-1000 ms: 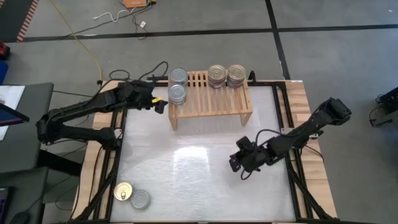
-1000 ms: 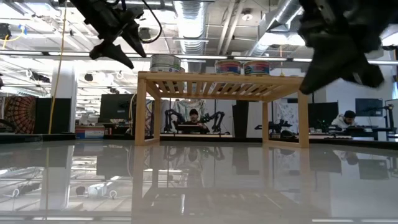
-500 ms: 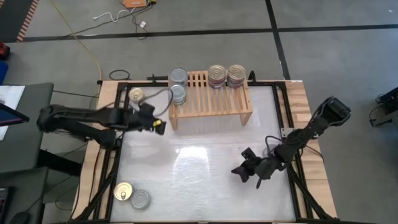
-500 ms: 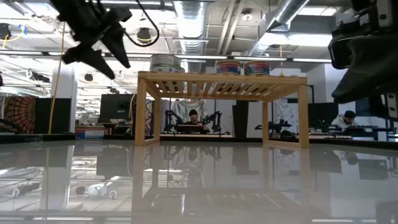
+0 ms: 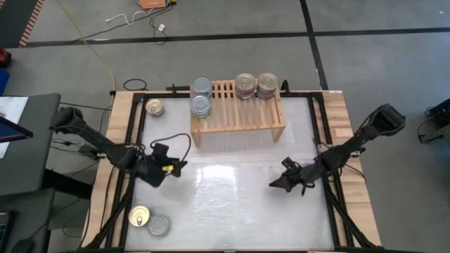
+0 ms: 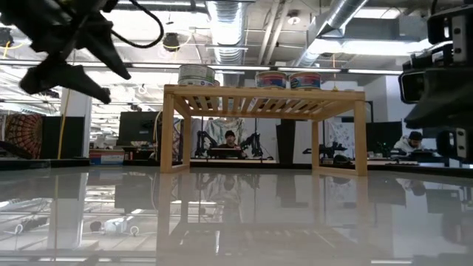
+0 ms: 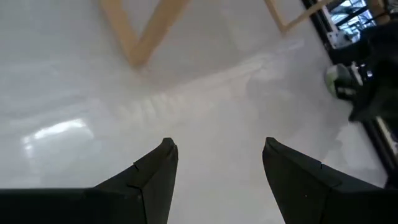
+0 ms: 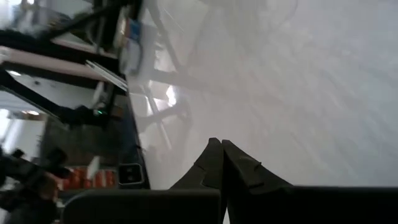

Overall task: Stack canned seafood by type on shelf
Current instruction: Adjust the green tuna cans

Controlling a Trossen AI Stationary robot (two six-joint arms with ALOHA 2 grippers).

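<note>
Nearest the front edge of the glossy white table (image 5: 232,204), two round flat tins are lying side by side at the left corner: a gold pull-tab tin (image 5: 140,217) and a plain silver tin (image 5: 159,225), touching or nearly so. Farther in, the left gripper (image 5: 176,167) is hovering over the table's left part with its two dark wedge-shaped fingers (image 7: 154,177) standing apart and holding nothing; only bare reflective tabletop is showing between them. The right gripper (image 5: 275,183) is hanging over the right-centre of the table, its fingers (image 8: 219,163) pressed together and empty. Beyond both, the shelf (image 5: 239,116), a light-wood rack with a slatted top and open-framed side legs, is standing at the far edge. Two silver-topped stacks (image 5: 201,97) are sitting at its left end, one behind the other. Two stacks with gold lids and coloured labels (image 5: 256,86) are sitting side by side at its far right. A single gold-lidded tin (image 5: 154,107) is lying on the table near the shelf's left leg.
</note>
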